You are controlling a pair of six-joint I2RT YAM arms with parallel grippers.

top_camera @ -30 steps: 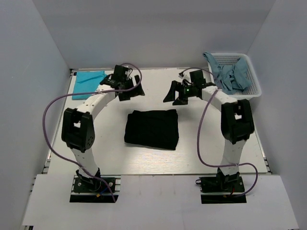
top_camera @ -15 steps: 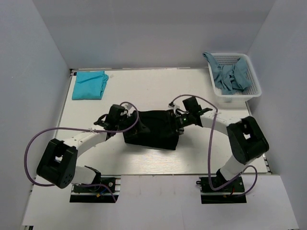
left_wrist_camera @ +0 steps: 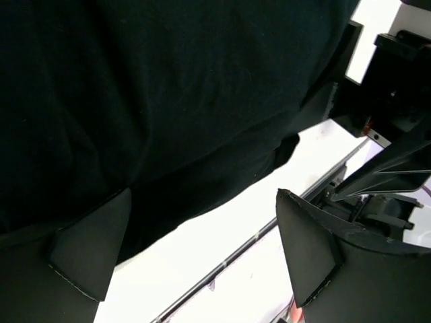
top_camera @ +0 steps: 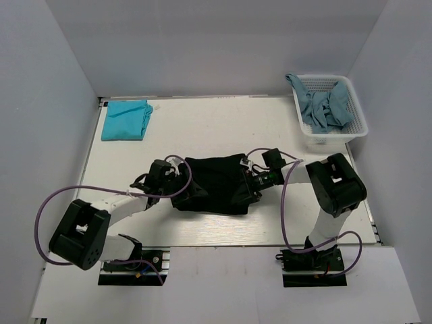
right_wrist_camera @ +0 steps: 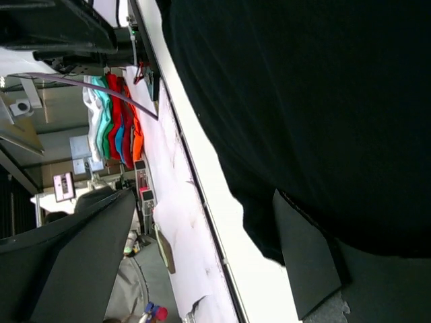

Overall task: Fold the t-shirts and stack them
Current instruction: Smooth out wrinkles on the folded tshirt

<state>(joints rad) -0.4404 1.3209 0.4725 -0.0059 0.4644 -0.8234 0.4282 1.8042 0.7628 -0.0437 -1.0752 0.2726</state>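
Observation:
A black t-shirt lies folded in the middle of the table, and it fills the top of the left wrist view and the right of the right wrist view. My left gripper is low at its left edge, open, one finger against the cloth and the other over bare table. My right gripper is low at its right edge, open, with one finger at the cloth. A teal t-shirt lies folded at the back left. Greyish-blue t-shirts are heaped in the basket.
The white mesh basket stands at the back right corner. The white table has its front edge near the black t-shirt. Purple cables loop off both arms. Grey walls close in the left, right and back.
Both arms swung down from the back of the table to the two sides of the black t-shirt. Its side edges now look slightly pushed in. Both grippers stayed open.

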